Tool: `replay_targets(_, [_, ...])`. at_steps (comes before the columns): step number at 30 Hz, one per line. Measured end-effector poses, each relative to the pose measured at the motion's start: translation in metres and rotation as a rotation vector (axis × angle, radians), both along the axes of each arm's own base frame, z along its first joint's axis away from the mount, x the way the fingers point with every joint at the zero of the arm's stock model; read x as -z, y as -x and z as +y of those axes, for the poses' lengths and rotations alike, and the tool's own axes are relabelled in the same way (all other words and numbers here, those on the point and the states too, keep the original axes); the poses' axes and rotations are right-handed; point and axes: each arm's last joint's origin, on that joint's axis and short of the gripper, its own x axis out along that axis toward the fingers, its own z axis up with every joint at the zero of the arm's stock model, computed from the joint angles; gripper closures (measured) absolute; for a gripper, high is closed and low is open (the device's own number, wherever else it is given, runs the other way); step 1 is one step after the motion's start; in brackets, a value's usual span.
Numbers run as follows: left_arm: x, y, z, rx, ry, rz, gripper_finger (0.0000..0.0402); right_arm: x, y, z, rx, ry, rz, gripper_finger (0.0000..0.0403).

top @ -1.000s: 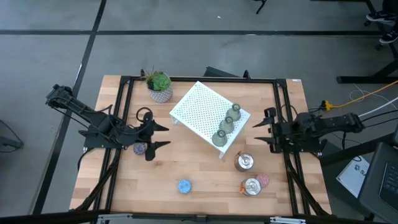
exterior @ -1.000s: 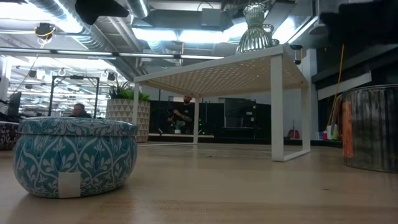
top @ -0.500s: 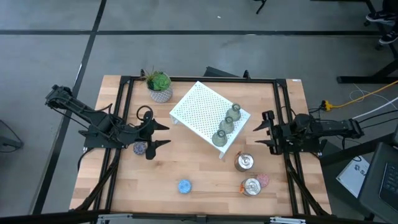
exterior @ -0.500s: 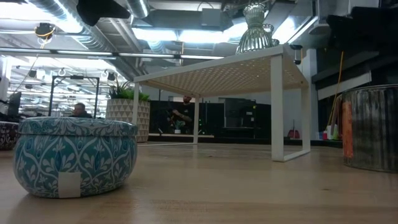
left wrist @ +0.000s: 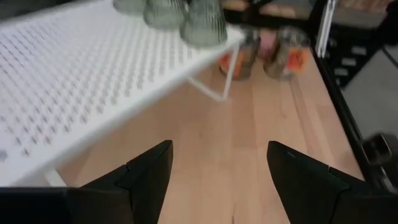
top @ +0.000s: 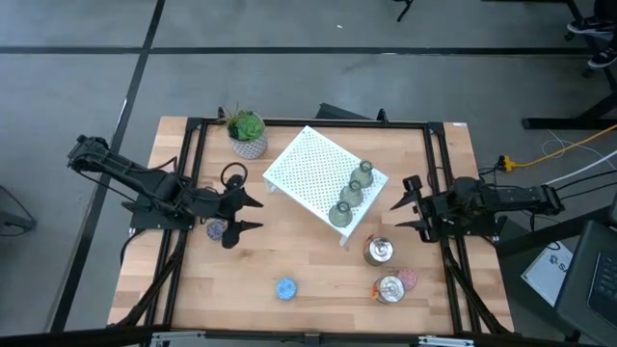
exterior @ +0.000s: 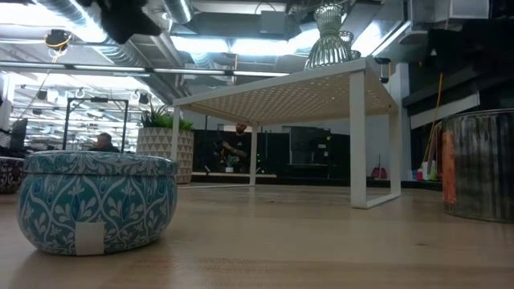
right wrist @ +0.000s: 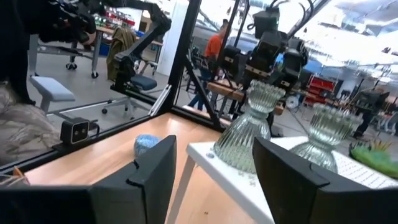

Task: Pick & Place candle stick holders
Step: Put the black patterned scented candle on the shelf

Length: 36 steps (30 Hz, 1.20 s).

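Eight candle stick holders are out, and none is being held. Closest to the near edge of the tabletop (top: 318,275) sits the blue holder (top: 285,288), a bit left of the middle. Toward the near right corner stands the first silver holder (top: 388,288), with the pink holder (top: 409,280) just beside it. The second silver holder (top: 378,252) is a little farther in.

Next comes the purple holder (top: 217,229), toward the left edge, partly under the left arm. The left end effector (top: 254,213) hangs just past it, its fingers apart with nothing between them. Across the tabletop, the right end effector (top: 394,216) is also spread apart and empty.

Farther back, the white stand (top: 308,169) sits in the middle, with the three green holders (top: 351,193) in a row along its right side. The potted plant (top: 248,130) is by the far edge.

In the last second both arms have moved only slightly. Nothing else has moved. I think a pick is only starting. The right arm may be going for the green holders or a silver one, but it is too soon to say which.
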Motion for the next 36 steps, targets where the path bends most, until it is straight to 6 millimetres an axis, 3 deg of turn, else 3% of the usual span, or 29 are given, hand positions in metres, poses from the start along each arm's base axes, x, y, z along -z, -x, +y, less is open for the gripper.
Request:
replay_targets(13, [-0.023,0.020,0.003,0.010,0.126,0.251,0.0170,0.004,0.000,0.000,0.000,-0.002,0.047,0.0188])
replay_targets(28, [-0.008,0.039,0.009,-0.151,0.273,0.522,0.0109,0.003,0.000,0.000,0.007,0.060,0.004,0.0188])
replay_targets(36, [-0.002,0.046,0.011,-0.236,0.296,0.637,0.0102,0.004,0.000,0.000,0.007,0.061,0.017,0.0188])
